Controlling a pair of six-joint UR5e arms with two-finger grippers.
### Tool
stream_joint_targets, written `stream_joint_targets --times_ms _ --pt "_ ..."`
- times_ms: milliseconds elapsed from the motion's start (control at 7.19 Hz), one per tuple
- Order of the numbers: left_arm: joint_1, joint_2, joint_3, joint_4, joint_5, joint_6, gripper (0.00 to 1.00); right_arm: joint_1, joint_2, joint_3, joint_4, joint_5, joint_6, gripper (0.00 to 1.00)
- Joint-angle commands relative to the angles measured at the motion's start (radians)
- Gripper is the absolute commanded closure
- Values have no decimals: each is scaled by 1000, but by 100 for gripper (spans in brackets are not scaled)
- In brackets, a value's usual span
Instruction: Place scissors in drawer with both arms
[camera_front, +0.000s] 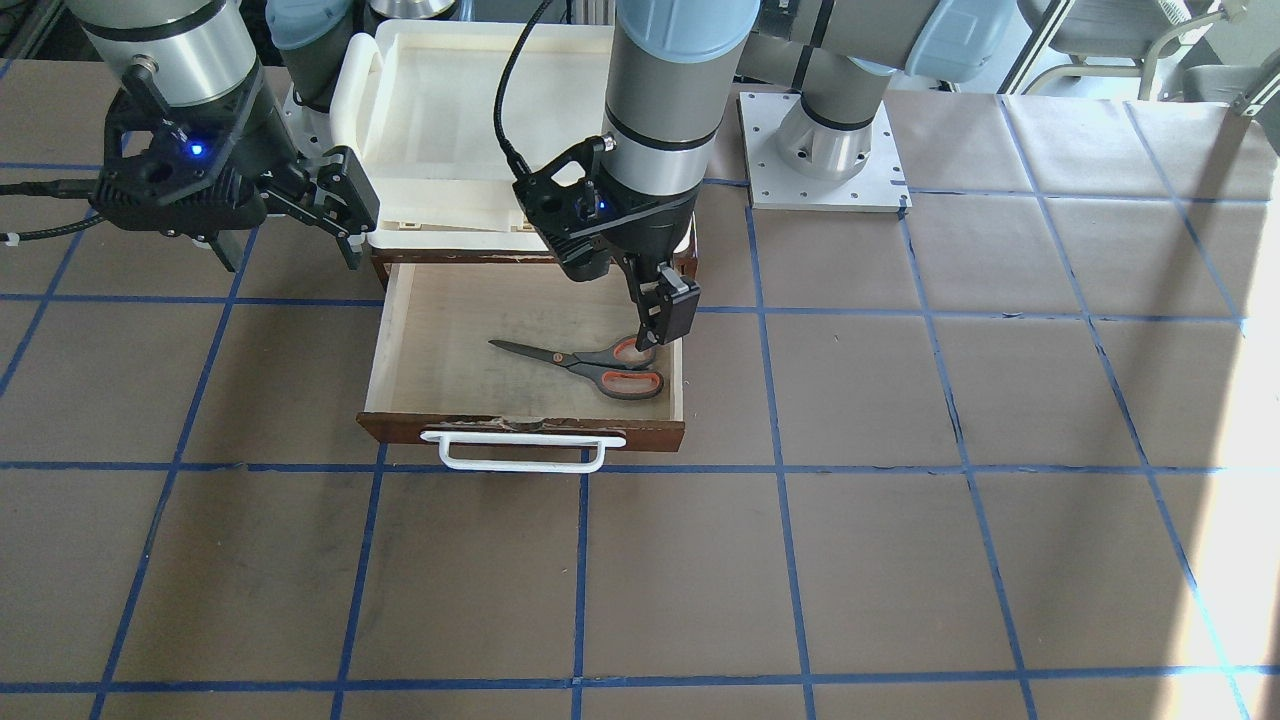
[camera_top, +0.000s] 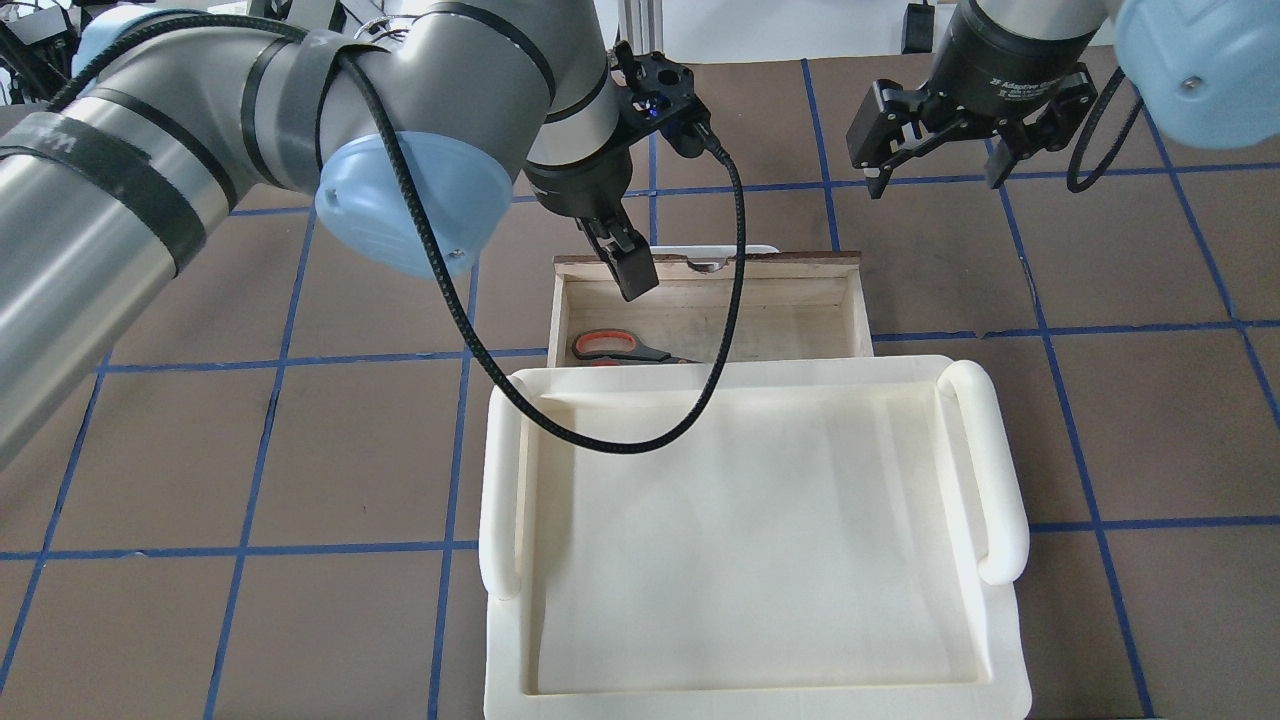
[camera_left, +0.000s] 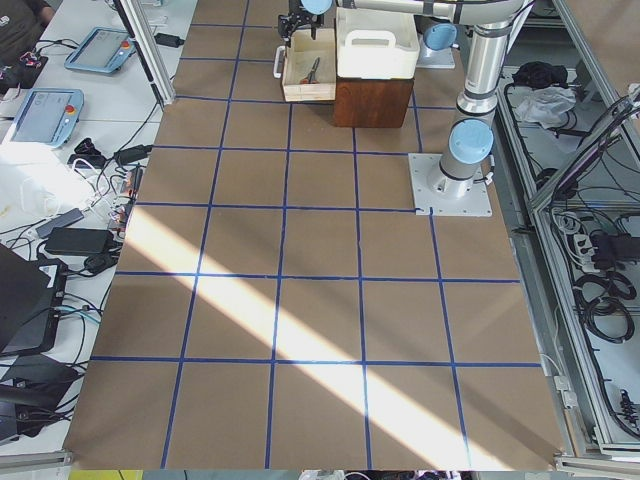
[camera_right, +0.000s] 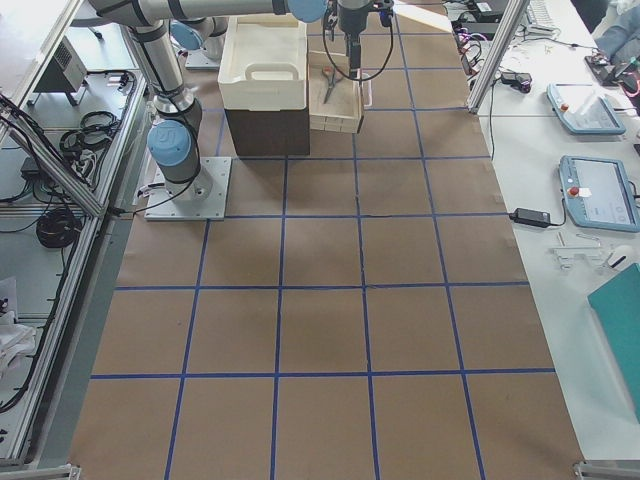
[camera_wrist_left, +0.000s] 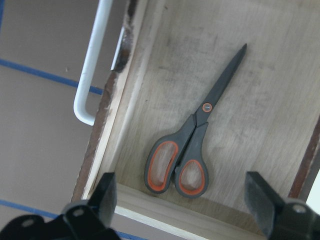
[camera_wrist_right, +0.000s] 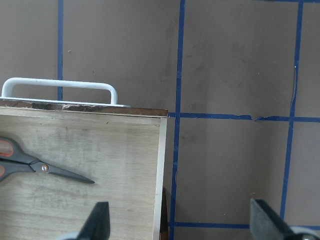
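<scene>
Black fingertips (camera_wrist_left: 106, 194) of our left pincer (camera_front: 668, 312) loom largest in the wrist view. They are spread wide and grip nothing, standing to either side of the orange-lined loops of the scissors (camera_wrist_left: 196, 136).

The scissors lie flat on the pale floor of the pulled-out drawer (camera_front: 650, 435). Their handles sit near the side wall on our left, and the blades point across toward the other wall. Our right pincer (camera_top: 935, 170) hangs over the bench (camera_front: 900, 500) beside the drawer's far side, with its jaws apart and empty too.

We judge the placing done and the step in hand to be getting the left arm out cleanly. We cannot tell from the front view whether a fingertip clears the upper loop. So we should keep the jaws parted and rise straight up, not sideways, so that nothing drags the scissors or knocks the nearby wall.

The black cable (camera_top: 735, 250) loops through the air from the left wrist, above the drawer and the cream tray (camera_top: 985, 470). We should watch it for a snag as the wrist lifts.

If the drawer is then to be shut, we reckon a square push at the middle of the white bar handle (camera_front: 520, 466) would keep it from skewing.
</scene>
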Motion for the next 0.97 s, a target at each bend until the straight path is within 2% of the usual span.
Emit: stream_joint_targets --times_ms 0,139,417,835 --pt "56 69 4 -35 52 -216 0 0 0 5 0 0 1 0" --pt "76 95 3 -73 54 -394 0 0 -1 5 0 2 2 0" --pt "145 129 -8 -81 55 -524 0 0 -1 5 0 2 2 0" --pt "340 170 -8 -129 60 -600 0 0 -1 5 0 2 0 0"
